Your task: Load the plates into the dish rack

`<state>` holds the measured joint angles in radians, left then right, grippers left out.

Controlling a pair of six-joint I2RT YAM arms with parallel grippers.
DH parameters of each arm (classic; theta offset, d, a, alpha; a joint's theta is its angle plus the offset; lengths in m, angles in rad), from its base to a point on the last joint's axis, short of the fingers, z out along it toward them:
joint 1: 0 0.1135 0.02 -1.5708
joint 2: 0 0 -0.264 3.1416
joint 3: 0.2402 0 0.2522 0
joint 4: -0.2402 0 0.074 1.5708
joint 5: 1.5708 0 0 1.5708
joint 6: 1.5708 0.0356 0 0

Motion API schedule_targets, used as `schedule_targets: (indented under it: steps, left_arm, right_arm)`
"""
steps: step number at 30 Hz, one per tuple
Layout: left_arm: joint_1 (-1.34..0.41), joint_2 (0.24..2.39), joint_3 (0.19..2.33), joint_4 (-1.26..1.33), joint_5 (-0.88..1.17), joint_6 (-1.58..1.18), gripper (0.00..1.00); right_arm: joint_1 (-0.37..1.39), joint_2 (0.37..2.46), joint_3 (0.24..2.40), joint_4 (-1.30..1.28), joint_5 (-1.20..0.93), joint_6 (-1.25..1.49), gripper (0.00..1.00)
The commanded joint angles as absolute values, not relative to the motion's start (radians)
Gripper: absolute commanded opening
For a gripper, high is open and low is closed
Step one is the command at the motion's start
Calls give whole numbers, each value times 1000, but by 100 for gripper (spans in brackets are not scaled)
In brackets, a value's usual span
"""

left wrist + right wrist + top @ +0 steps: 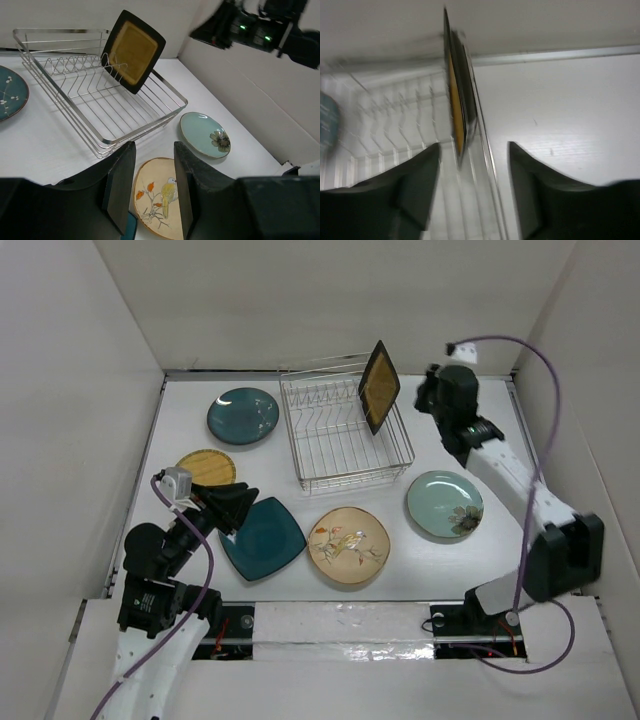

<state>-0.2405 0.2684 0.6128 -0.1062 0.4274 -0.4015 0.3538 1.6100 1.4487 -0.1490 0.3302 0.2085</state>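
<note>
One of six plates is racked. From above, the amber square plate (pixel 379 386) stands on edge among the tines at the right end of the dish rack (pixel 330 440), which sits toward the far edge of the bench (pixel 420 560). Five plates lie flat on the bench:

- the dark teal round plate (pixel 243 416), left of the rack
- the yellow woven plate (pixel 205 466), near the left edge
- the dark teal rounded-square plate (pixel 270 537) and the bird plate (pixel 348 545), toward the near edge
- the pale green plate (pixel 444 504), toward the right

The right hand (pixel 425 395) is just beside the amber plate. The left hand (pixel 232 506) hangs over the rounded-square plate.

In the left wrist view, its fingers (pixel 120 190) stand partly apart and hold nothing. The right wrist view is blurred, but the fingers (pixel 415 185) are apart, with the amber plate edge-on ahead of them and ungripped. Most of the loading looks undone.
</note>
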Motion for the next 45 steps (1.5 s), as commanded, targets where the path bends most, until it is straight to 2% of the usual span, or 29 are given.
schedule_targets:
  steps: [1, 3, 5, 6, 7, 8, 9, 10, 13, 17, 21, 26, 30, 33, 34, 37, 41, 45]
  left_arm:
    - [-245, 249, 604, -74, 414, -406, 33]
    - [-245, 242, 604, -75, 408, -405, 26]
    - [-245, 236, 604, -77, 405, -405, 17]
    - [-245, 235, 604, -77, 405, -403, 7]
    - [-245, 233, 604, -77, 405, -403, 4]
    - [-245, 230, 604, -74, 408, -402, 1]
    - [-245, 227, 604, -74, 408, -400, 0]
    - [-245, 224, 604, -75, 403, -399, 0]
    - [-245, 212, 606, -78, 391, -399, 0]
    - [-256, 207, 606, -84, 376, -400, 0]
    - [-256, 206, 609, -84, 377, -399, 9]
    - [-256, 183, 617, -101, 351, -393, 14]
    - [-256, 176, 618, -104, 348, -390, 17]
    - [-256, 181, 618, -100, 362, -388, 20]
    - [-256, 183, 617, -100, 364, -390, 20]
    - [-256, 186, 618, -101, 362, -391, 21]
    - [-256, 190, 617, -98, 365, -393, 21]
    - [-256, 193, 617, -97, 373, -393, 23]
  right_arm:
    - [301, 1318, 1159, 102, 313, 481, 1]
    - [233, 1127, 879, 153, 319, 570, 0]
    - [184, 1004, 720, 153, 347, 655, 0]
    - [122, 946, 610, 102, 365, 667, 0]
    - [85, 852, 568, 63, 382, 681, 0]
    - [45, 816, 537, 36, 380, 677, 8]
    - [-42, 789, 516, -32, 379, 666, 24]
    - [-89, 770, 496, -66, 368, 655, 54]
    - [-245, 781, 480, -155, 201, 647, 75]
    - [-353, 807, 382, -153, -30, 653, 82]
    - [-368, 866, 357, -144, -164, 663, 83]
    - [-377, 959, 339, -80, -248, 692, 80]
    - [-387, 1075, 325, 39, -311, 704, 67]
    - [-396, 1137, 314, 116, -316, 729, 39]
    - [-405, 1140, 311, 135, -314, 739, 24]
    - [-405, 1100, 302, 163, -293, 771, 0]
    - [-405, 912, 327, 118, -200, 846, 0]
    - [-350, 706, 493, 30, -68, 859, 0]
